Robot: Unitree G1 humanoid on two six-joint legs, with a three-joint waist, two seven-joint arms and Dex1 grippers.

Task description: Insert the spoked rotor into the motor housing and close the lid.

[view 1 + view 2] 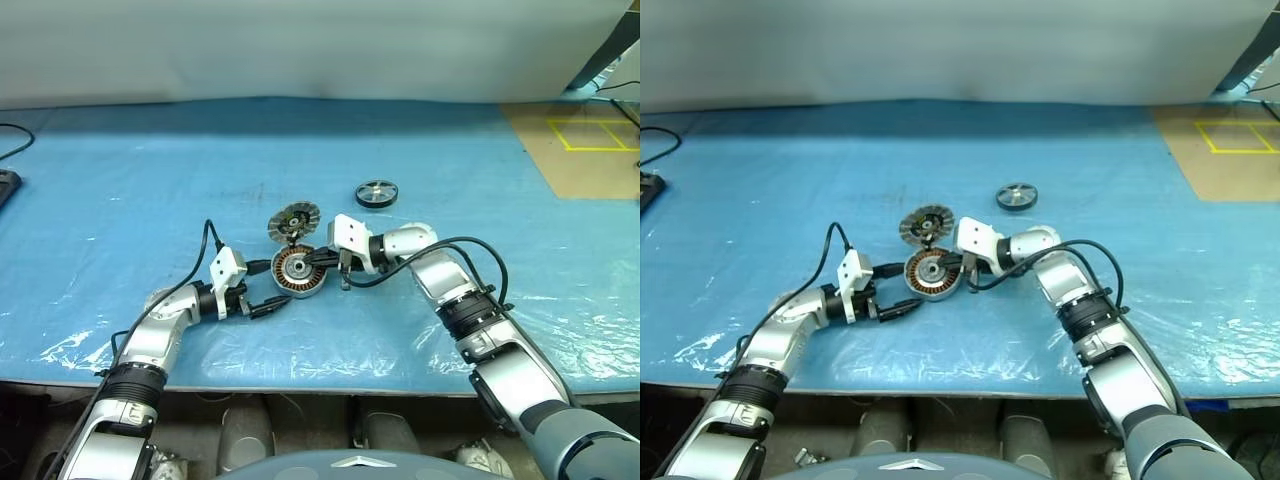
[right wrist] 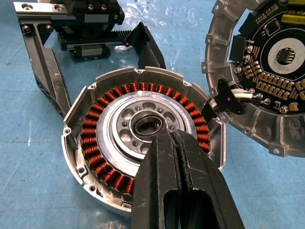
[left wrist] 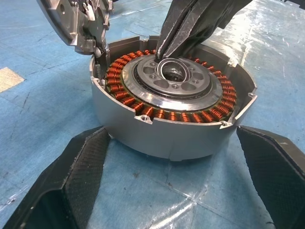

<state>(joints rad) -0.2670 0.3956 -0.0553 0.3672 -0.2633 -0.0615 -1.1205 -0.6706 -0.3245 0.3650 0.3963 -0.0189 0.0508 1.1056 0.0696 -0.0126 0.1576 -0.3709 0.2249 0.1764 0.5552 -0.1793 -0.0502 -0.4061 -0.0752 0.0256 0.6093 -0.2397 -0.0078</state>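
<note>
I've got the blue table (image 1: 120, 180) w/ the motor housing (image 1: 296, 273) mid-front, lid (image 1: 293, 221) hinged up behind it. Left gripper (image 1: 268, 301) sits wide open astride the housing's near side; right gripper (image 1: 322, 259) is closed, empty, tips over the hub. The spoked rotor (image 1: 376, 193) lies flat, well apart, back-right of the housing, so I judge the right arm nearer for the pick.

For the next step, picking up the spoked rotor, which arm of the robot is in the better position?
Right, probably. The spoked rotor lies on the robot's right, beyond the right gripper, whose shut fingers point into the motor housing and hold nothing. The left gripper stands open around the housing, bracing it.
</note>
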